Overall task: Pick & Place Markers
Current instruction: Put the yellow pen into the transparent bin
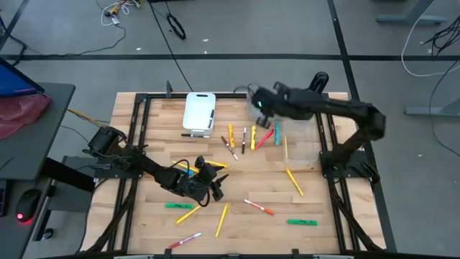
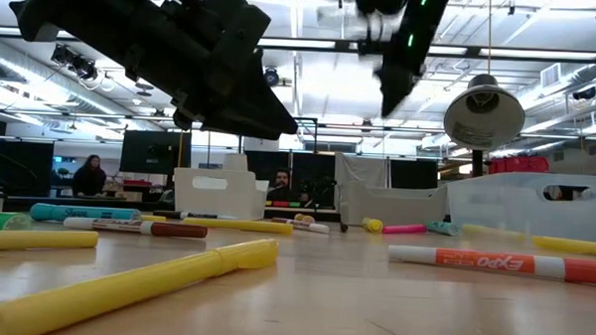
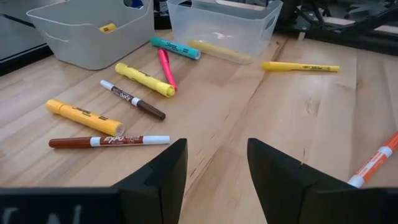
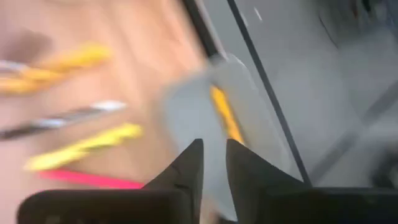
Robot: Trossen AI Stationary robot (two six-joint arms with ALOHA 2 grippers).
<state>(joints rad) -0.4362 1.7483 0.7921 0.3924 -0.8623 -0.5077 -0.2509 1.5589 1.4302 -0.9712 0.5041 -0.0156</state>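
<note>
Several markers lie flat and scattered on the wooden table: a cluster near the far bins and others toward the near edge. In the left wrist view I see a brown Expo, yellow ones, a pink one and a teal one. My left gripper hovers open and empty above mid-table. My right gripper hangs high near the far bins, its fingers a narrow gap apart with nothing between them.
A white bin holding a yellow marker stands at the far edge. A clear bin stands beside it, a yellow marker showing through its wall. Another white bin stands to the left. People sit in the room behind.
</note>
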